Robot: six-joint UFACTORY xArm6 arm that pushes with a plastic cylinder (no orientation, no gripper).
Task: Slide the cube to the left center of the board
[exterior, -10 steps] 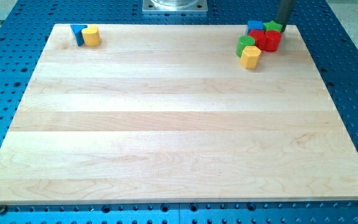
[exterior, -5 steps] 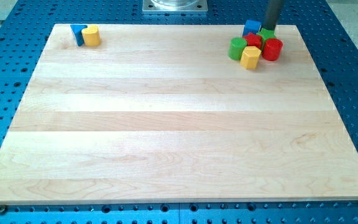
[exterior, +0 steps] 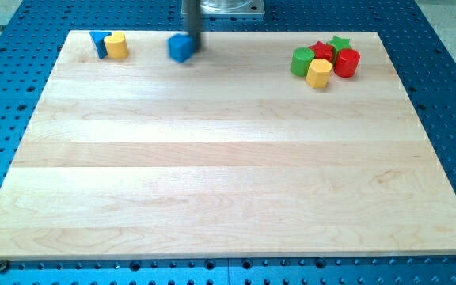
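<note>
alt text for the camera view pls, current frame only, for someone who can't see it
A blurred blue cube sits near the top edge of a wooden board, with my tip touching its right side. At the top left, a blue triangular block leans against a yellow cylinder. At the top right cluster a green cylinder, red block, green star, red cylinder and yellow block.

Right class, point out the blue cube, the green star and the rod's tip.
blue cube (exterior: 180,48): camera view, front face.
green star (exterior: 340,43): camera view, top face.
my tip (exterior: 192,44): camera view, rod's blurred lower end, against the cube's right side.
</note>
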